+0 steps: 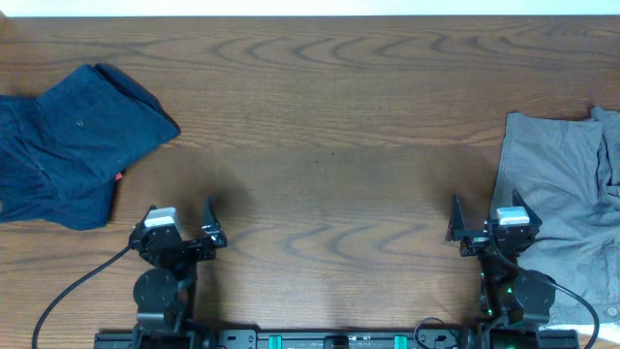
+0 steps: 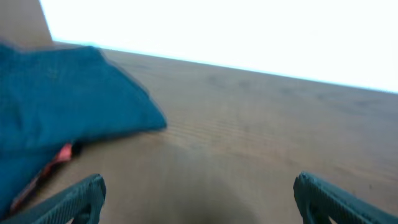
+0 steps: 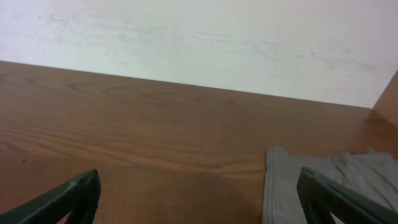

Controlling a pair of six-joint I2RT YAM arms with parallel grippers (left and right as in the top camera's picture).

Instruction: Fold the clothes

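A dark blue garment [image 1: 68, 145] lies crumpled at the table's left edge; it also shows in the left wrist view [image 2: 62, 106] with a small red tag [image 2: 59, 155]. A grey garment [image 1: 562, 213] lies spread at the right edge, and its hem shows in the right wrist view [image 3: 280, 180]. My left gripper [image 1: 184, 225] is open and empty near the front, to the right of the blue garment. My right gripper [image 1: 484, 221] is open and empty at the grey garment's left edge. Both sets of fingers [image 2: 199, 199] [image 3: 199, 199] frame bare wood.
The brown wooden table [image 1: 320, 136] runs between the two garments. A white wall [image 3: 199, 37] stands behind the table's far edge. Black cables [image 1: 68, 291] trail from the arm bases at the front edge.
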